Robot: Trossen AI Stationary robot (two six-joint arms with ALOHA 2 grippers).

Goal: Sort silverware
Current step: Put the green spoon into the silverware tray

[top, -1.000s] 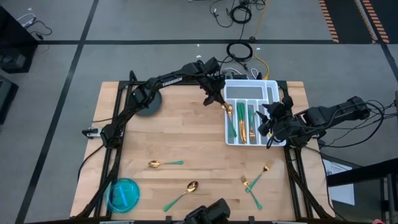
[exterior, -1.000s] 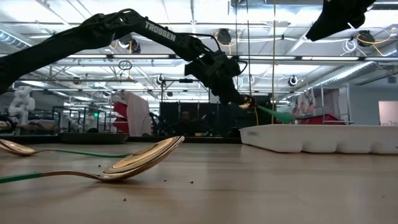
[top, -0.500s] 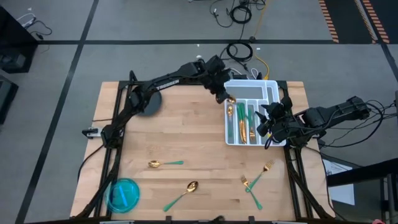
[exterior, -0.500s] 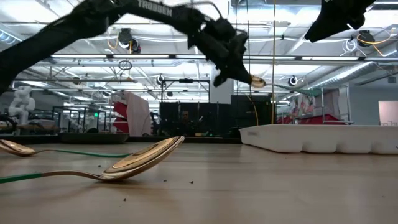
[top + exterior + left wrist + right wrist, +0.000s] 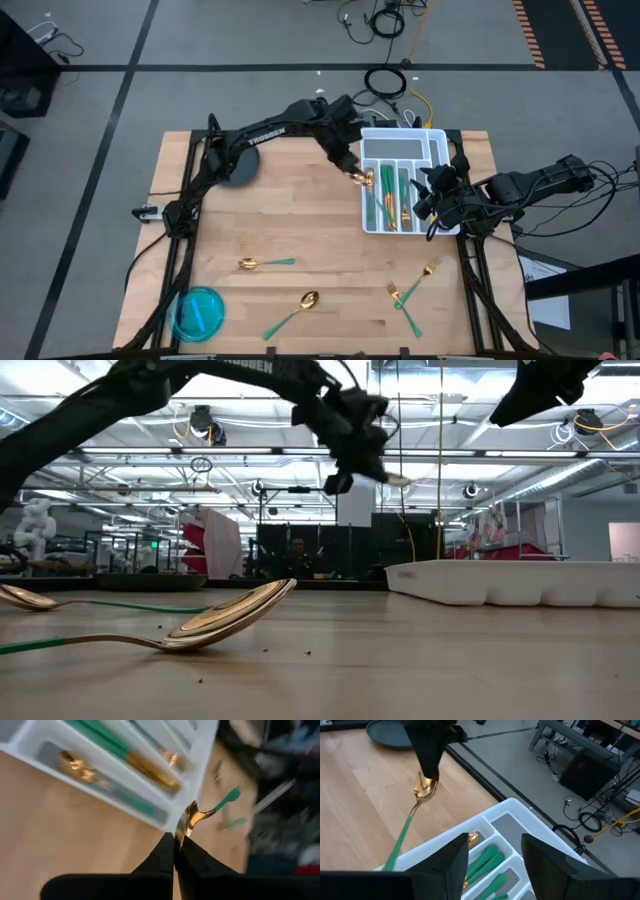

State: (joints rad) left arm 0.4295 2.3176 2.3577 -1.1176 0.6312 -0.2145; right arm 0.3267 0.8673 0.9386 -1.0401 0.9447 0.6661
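My left gripper (image 5: 352,166) is raised over the near-left edge of the white divided tray (image 5: 433,134) and is shut on a gold-headed spoon (image 5: 365,179) with a green handle. Several green-handled pieces (image 5: 388,198) lie in the tray's long slots. My right gripper (image 5: 430,196) hovers open above the tray's right side, touching nothing. Two spoons (image 5: 266,263) (image 5: 296,310) and two forks (image 5: 410,288) lie flat on the wooden table nearer the front. My left gripper pinches the spoon's gold bowl (image 5: 188,819) between its two shut fingertips (image 5: 170,851), coming from above and slanting down. The spoon is lifted clear. Its green handle (image 5: 400,842) slants away below the fingers toward the tray.
A dark round dish (image 5: 240,166) sits at the far left of the table and a blue bowl (image 5: 198,312) at the near left corner. Bare wood lies in the table's middle. Cables (image 5: 385,82) run on the floor behind the table.
My left gripper has risen with the spoon, swung out over the tray's left slot and back to its near-left edge, and turned. The spoon's head now sits higher above the tray than a second ago. The right arm has kept still.
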